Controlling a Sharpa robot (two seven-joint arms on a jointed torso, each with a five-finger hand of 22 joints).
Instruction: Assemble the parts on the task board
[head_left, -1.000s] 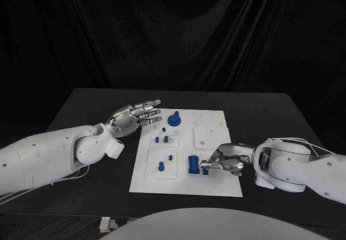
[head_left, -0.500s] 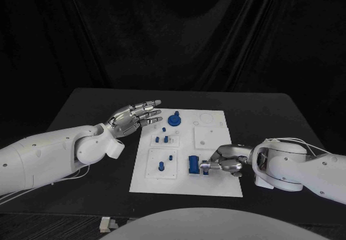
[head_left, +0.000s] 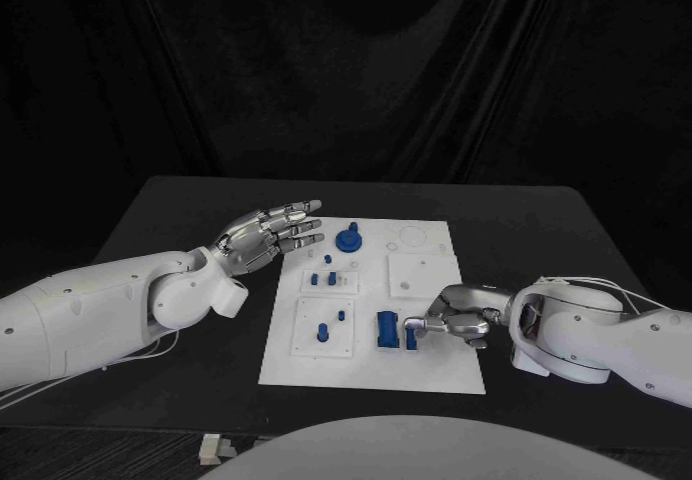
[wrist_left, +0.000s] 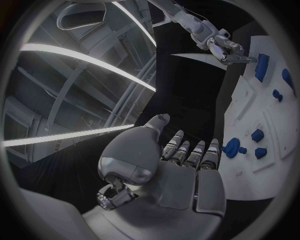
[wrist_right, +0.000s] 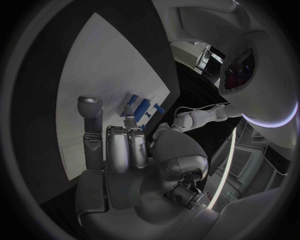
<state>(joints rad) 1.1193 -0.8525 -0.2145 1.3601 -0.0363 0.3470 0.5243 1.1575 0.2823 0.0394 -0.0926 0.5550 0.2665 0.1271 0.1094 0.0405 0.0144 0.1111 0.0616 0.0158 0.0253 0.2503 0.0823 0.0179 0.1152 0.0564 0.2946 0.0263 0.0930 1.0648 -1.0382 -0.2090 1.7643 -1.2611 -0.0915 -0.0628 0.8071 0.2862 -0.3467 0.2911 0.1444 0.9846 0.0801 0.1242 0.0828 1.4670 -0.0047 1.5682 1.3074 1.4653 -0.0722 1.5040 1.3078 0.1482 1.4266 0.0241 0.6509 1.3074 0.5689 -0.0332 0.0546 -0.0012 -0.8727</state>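
head: above, looking down | wrists: close behind hands | shared: task board (head_left: 368, 300)

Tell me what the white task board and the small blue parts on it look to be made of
The task board looks like matte white plastic or painted sheet: flat, even, no glare, with raised square plates. The blue parts look like moulded or printed plastic: uniform saturated colour, dull surface, no metallic glint. The right hand beside them shines like silver metal, though it may be coated plastic.

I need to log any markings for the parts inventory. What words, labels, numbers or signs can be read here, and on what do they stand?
None can be read: the task board, the blue parts, the table and both hands, left and right, show no legible text.
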